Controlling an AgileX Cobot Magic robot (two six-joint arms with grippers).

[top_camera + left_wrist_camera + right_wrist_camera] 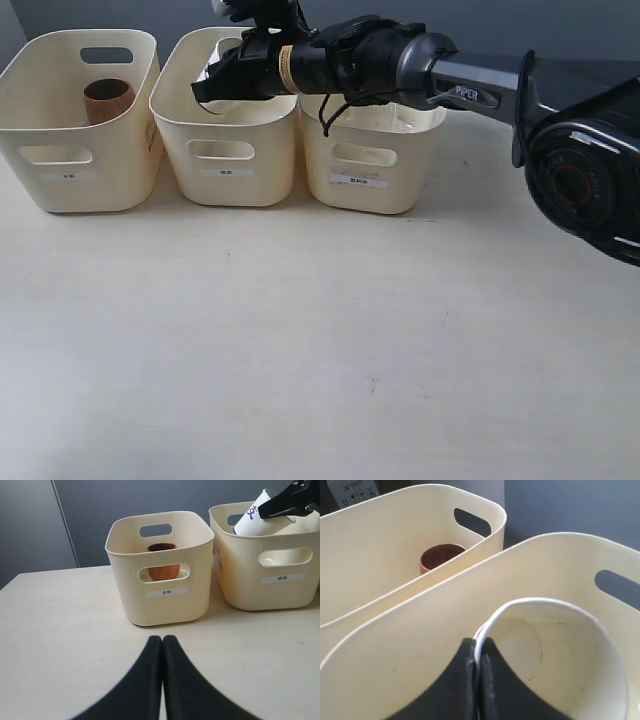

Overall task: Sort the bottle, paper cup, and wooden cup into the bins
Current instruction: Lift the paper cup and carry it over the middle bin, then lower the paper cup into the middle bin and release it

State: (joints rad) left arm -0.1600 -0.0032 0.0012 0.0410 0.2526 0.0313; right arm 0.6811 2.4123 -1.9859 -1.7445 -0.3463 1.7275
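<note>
My right gripper (208,88) reaches across over the middle bin (240,190) and is shut on the rim of the white paper cup (212,78). The cup hangs tilted just above this bin's opening. In the right wrist view the fingers (470,680) pinch the paper cup (560,650) at its rim, inside the middle bin (420,635). The brown wooden cup (108,100) stands in the left bin (100,185). My left gripper (163,640) is shut and empty, well above the table in front of the left bin (160,605). The bottle is not visible.
The right bin (370,200) stands beside the middle one, with my right arm (470,85) passing over it and hiding its inside. All three bins stand in a row at the table's far edge. Bare tabletop (300,350) lies in front of them.
</note>
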